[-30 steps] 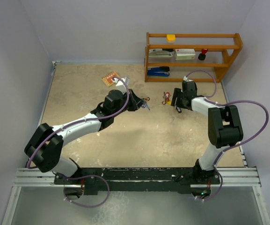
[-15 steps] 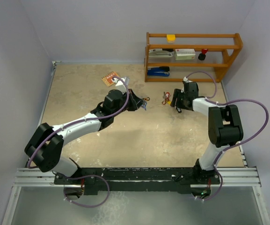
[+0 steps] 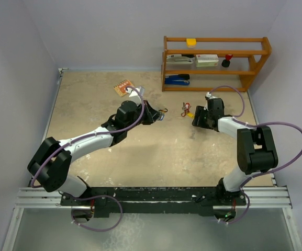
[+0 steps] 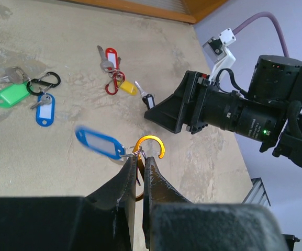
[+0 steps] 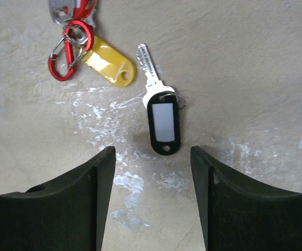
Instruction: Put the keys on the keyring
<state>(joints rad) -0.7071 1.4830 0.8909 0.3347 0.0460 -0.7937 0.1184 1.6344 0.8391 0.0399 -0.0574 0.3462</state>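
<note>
My left gripper (image 4: 140, 157) is shut on an orange hook-shaped clip (image 4: 153, 140), held above the table. A blue-tagged key (image 4: 98, 142) hangs from the clip, blurred. My right gripper (image 5: 153, 157) is open and empty, its fingers low on either side of a silver key with a black tag (image 5: 163, 123) lying flat. Beside it a red clip (image 5: 67, 52) carries a yellow tag (image 5: 108, 65) and a red-tagged key (image 4: 110, 55). A green-tagged key (image 4: 12, 95) and a second blue-tagged key (image 4: 45, 112) hang on a black clip (image 4: 43, 82). From above, the left gripper (image 3: 158, 116) faces the right gripper (image 3: 197, 121).
A wooden shelf (image 3: 216, 63) with a stapler and boxes stands at the back right. An orange packet (image 3: 123, 87) lies at the back, left of centre. The right gripper's body (image 4: 229, 110) is close in front of the left gripper.
My right wrist has shifted a little right and toward the near side. My left gripper has barely moved; the blue tag swings.
</note>
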